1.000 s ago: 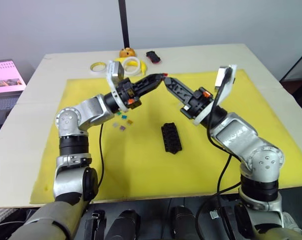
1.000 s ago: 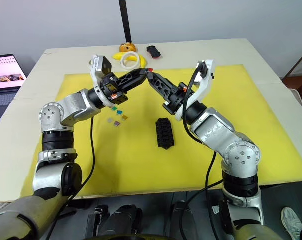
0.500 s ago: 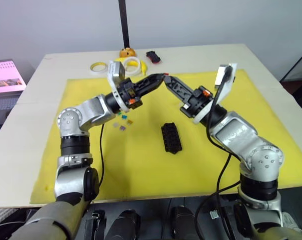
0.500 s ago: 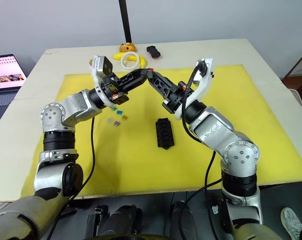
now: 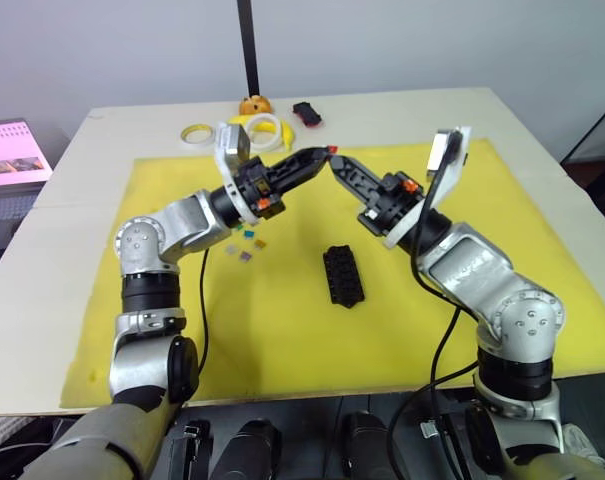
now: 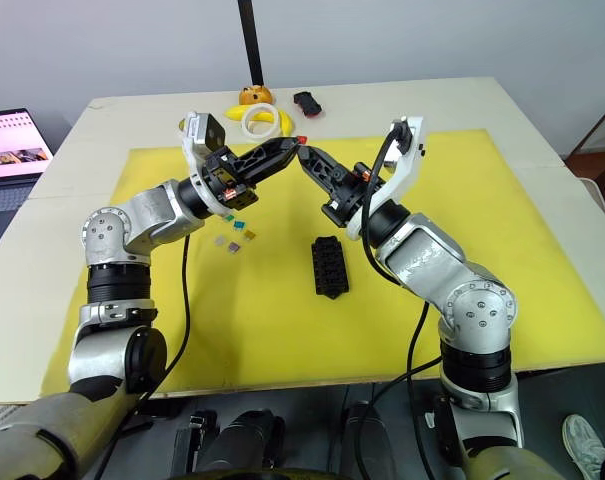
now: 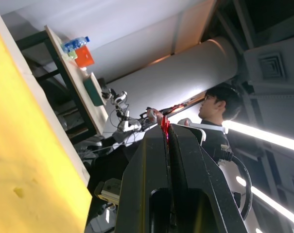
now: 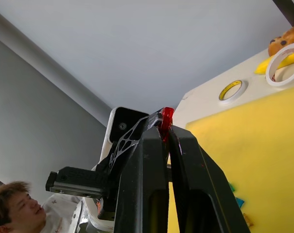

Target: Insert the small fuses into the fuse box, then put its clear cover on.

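My left gripper (image 5: 326,152) and right gripper (image 5: 335,160) meet tip to tip in the air over the back of the yellow mat (image 5: 482,230). A small red fuse (image 7: 164,127) sits pinched at the left gripper's shut tips. The same red fuse (image 8: 166,116) also sits at the tips of the shut right gripper's fingers. The black fuse box (image 5: 343,275) lies on the mat below and nearer to me, apart from both grippers. Several loose small fuses (image 5: 247,243) lie left of it. The clear cover is out of view.
White and yellow tape rings (image 5: 265,131), an orange toy (image 5: 253,104) and a black-and-red object (image 5: 306,113) lie at the table's back, by a black pole (image 5: 248,45). A laptop (image 5: 12,150) stands off the left edge. A person (image 7: 219,111) is near me, on the right.
My right gripper has closed its jaws on the red fuse at the left gripper's tip. The left arm, fuse box and loose fuses have stayed put.
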{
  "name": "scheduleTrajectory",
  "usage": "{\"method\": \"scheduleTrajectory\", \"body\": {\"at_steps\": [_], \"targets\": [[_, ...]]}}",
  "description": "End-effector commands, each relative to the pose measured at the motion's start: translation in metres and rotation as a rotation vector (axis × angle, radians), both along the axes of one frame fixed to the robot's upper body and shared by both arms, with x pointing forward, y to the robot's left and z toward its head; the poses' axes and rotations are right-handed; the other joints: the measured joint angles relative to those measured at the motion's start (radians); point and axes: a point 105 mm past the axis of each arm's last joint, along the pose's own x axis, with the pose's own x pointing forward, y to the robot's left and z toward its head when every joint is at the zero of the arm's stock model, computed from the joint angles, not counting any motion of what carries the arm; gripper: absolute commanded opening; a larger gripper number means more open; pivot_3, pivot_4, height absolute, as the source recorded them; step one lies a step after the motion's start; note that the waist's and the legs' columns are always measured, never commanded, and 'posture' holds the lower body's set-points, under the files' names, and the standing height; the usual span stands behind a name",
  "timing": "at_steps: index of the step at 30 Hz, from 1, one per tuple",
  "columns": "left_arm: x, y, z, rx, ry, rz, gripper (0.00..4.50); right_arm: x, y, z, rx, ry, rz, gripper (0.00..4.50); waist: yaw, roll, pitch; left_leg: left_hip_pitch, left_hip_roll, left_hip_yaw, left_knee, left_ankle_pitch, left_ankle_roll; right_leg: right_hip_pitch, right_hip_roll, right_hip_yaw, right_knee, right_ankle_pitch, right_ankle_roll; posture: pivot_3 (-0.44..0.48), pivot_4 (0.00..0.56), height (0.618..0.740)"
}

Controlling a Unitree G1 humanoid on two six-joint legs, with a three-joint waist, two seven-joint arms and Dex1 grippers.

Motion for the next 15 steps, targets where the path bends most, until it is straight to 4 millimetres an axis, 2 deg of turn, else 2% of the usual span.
{"method": "scheduleTrajectory", "body": {"at_steps": [1, 2, 3, 6, 10, 15], "targets": [[-0.005, 0.004, 0.005, 0.005, -0.041, -0.009, 0.0, -0.012, 0.001, 0.019, 0.04, -0.067, 0.029, 0.07, 0.0, 0.0, 0.0, 0.0, 0.0, 0.0, 0.0, 0.0, 0.0, 0.0, 0.0, 0.0, 0.0, 0.0, 0.0, 0.0, 0.15, 0.74], [-0.006, 0.005, 0.005, 0.023, -0.055, -0.007, 0.71, -0.012, 0.0, 0.02, 0.042, -0.067, 0.029, 0.0, -0.001, 0.0, 0.0, 0.0, 0.0, 0.0, 0.0, 0.0, 0.0, 0.0, 0.0, 0.0, 0.0, 0.0, 0.0, 0.0, 0.15, 0.74], [-0.008, 0.011, 0.006, 0.057, -0.083, 0.003, 1.0, -0.013, -0.001, 0.022, 0.037, -0.072, 0.033, 0.0, -0.002, 0.0, 0.0, 0.0, 0.0, 0.0, 0.0, 0.0, 0.0, 0.0, 0.0, 0.0, 0.0, 0.0, 0.0, 0.0, 0.15, 0.74], [-0.009, 0.029, 0.009, 0.16, -0.151, 0.03, 2.49, -0.018, -0.003, 0.028, 0.008, -0.09, 0.067, 0.0, -0.006, 0.0, 0.0, 0.0, 0.0, 0.0, -0.001, 0.0, 0.0, 0.0, 0.0, 0.0, 0.0, 0.0, 0.0, 0.0, 0.15, 0.74], [-0.016, 0.048, 0.011, 0.315, -0.275, 0.028, 4.46, -0.028, -0.009, 0.028, -0.121, -0.118, 0.154, 0.0, -0.003, 0.0, 0.0, 0.0, 0.0, 0.001, -0.002, 0.0, 0.0, -0.001, 0.001, 0.0, 0.0, 0.0, 0.0, 0.0, 0.15, 0.74], [-0.046, 0.045, -0.009, 0.569, -0.558, -0.09, 4.46, -0.038, -0.02, 0.021, -0.453, -0.173, 0.309, 0.0, 0.003, 0.001, 0.001, 0.0, -0.001, 0.0, -0.001, 0.0, 0.001, 0.002, 0.0, 0.0, -0.003, 0.0, 0.0, 0.0, 0.15, 0.74]]}}
